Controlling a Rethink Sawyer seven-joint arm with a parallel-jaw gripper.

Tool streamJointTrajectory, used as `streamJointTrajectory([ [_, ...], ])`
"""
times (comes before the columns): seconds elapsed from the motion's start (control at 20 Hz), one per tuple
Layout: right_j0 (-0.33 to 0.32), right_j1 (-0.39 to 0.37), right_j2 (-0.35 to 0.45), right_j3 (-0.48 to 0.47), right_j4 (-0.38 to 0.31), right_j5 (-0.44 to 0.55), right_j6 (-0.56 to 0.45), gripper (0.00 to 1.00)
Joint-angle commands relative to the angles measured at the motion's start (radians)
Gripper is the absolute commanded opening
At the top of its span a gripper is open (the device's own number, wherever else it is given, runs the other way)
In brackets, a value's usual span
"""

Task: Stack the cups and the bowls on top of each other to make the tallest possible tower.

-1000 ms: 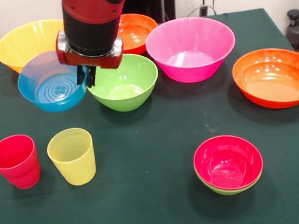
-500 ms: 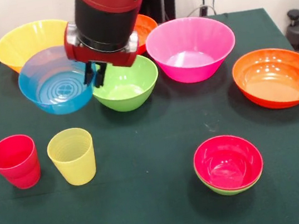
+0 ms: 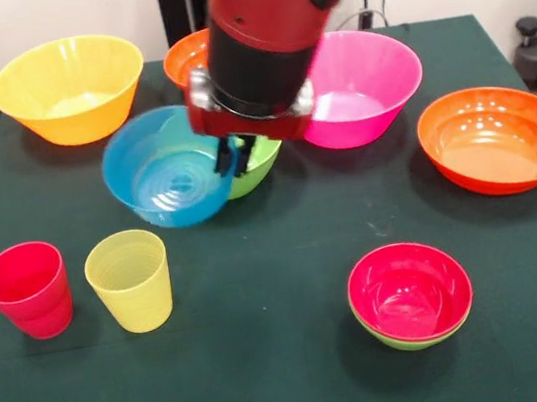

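1. The blue bowl (image 3: 168, 170) is being held off the green table (image 3: 272, 362) by the gripper (image 3: 238, 153), whose fingers are closed on the bowl's rim at its right side — the bowl is hanging tilted, its inside turned toward the camera.
2. Eight bowls are being shown in all: one blue, one yellow-orange (image 3: 70, 87), one pink (image 3: 357, 82), one green (image 3: 261, 162), one light-green, one red (image 3: 409, 291) and two orange.
3. The green bowl is being largely hidden behind the blue bowl and the gripper; only a part of its right side is showing.
4. One orange bowl (image 3: 189, 59) is being partly covered by the red and black arm (image 3: 268, 29) at the far side of the table; the other, larger orange bowl (image 3: 497, 137) is sitting alone at the right edge.
5. The red bowl is being carried inside a light-green bowl (image 3: 411, 339), of which only a thin rim is showing — this pair, the tower, is standing in the near right part of the table, well apart from the gripper.
6. Two cups are being shown at the near left: the red cup (image 3: 27, 290) and the yellow cup (image 3: 130, 280), both upright, side by side and not touching.
7. The yellow-orange bowl is sitting at the far left corner, and the pink bowl is standing just to the right of the arm.
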Motion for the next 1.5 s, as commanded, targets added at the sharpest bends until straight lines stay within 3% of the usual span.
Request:
streamJointTrajectory([
  [0.05, 0.061, 0.106, 0.032, -0.021, 0.039, -0.078, 0.227, 0.00],
  [0.35, 0.104, 0.140, 0.009, -0.049, 0.081, -0.095, 0.289, 0.00],
  [0.8, 0.162, 0.225, -0.005, -0.180, 0.111, -0.067, 0.363, 0.00],
  [1.5, 0.191, 0.210, -0.045, -0.203, 0.154, -0.002, 0.356, 0.00],
])
